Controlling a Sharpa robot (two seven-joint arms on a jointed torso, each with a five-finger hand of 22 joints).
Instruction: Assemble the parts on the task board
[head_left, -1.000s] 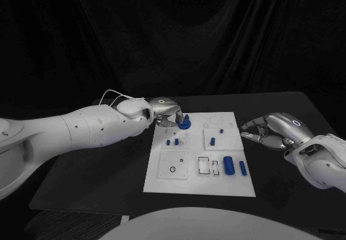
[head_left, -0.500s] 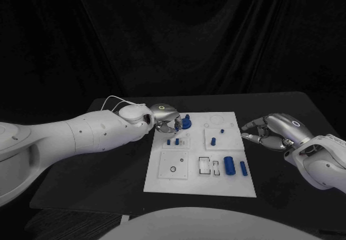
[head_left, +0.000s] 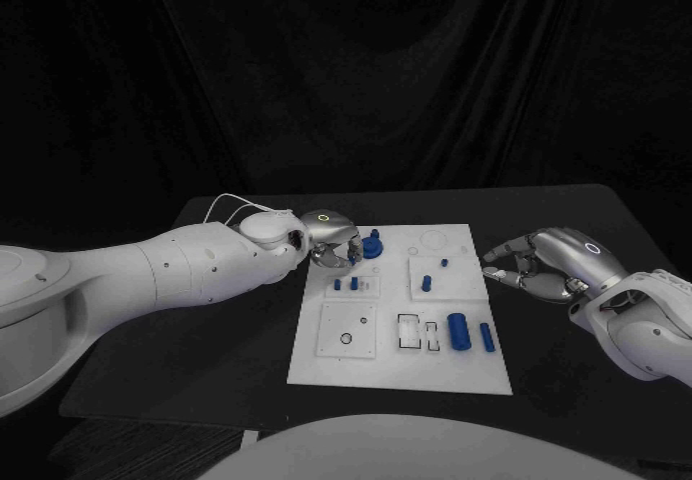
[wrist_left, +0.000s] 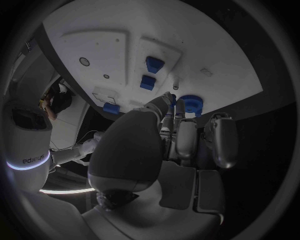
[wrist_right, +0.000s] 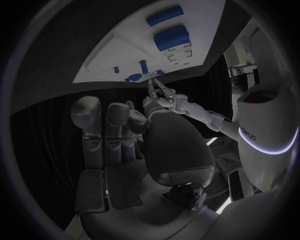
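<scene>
We are handling small blue peg beside round blue flanged part (head_left: 372, 246) at 11 o'clock corner of white task board (head_left: 404, 370); left hand (head_left: 335, 243) fingertips holding it. Right hand (head_left: 545, 262) idling empty, fingers curled, off 3 o'clock edge. Next move calling for pressing down, then letting go.

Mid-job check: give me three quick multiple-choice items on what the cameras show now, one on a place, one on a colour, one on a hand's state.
1. Where is the left hand?
A. at the task board's far left corner
B. off the table
C. over the board's near edge

2. What colour is the round part by that hand?
A. red
B. blue
C. green

3. What does the right hand hold?
A. a blue part
B. the board
C. nothing

Answers: 1 A, it sits by the task board's far left corner. 2 B, it shows blue. 3 C, it hangs beside the board, fingers curled on nothing.
</scene>
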